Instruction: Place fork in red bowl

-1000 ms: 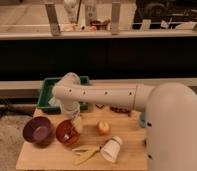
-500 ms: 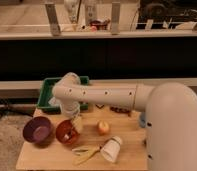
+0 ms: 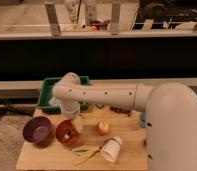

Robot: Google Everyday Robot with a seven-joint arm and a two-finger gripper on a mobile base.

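The red bowl (image 3: 66,134) stands on the wooden table (image 3: 127,135), left of centre and next to the purple bowl. My gripper (image 3: 76,125) hangs down from the white arm over the red bowl's right rim. A thin silvery-grey shape inside the bowl, just below the gripper, looks like the fork (image 3: 68,131). I cannot tell whether the gripper holds it or whether it rests in the bowl.
A purple bowl (image 3: 38,131) sits at the table's left end. An apple (image 3: 103,128) lies right of the red bowl. A white cup (image 3: 112,148) lies on its side near the front edge, beside a pale yellow utensil (image 3: 86,153). A green tray (image 3: 48,96) stands behind.
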